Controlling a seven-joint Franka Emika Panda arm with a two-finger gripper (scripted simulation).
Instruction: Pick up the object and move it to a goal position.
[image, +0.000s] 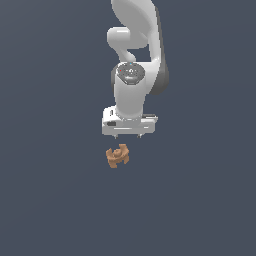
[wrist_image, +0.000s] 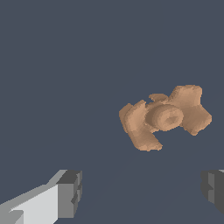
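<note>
The fingers (wrist_image: 70, 192) stand wide apart and hold nothing, the orange-brown object (wrist_image: 164, 117) lying clear beyond them.

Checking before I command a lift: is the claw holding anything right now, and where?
Nothing is held. The claw is open, and the orange-brown object lies apart from both fingers.

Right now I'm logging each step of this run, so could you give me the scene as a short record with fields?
arm: white, reaching down over a plain dark floor
gripper: open, empty
object: small orange-brown lumpy piece with stubby lobes
object position: apart from the fingers, not between them
contact: none visible
pickup: not yet done
</note>
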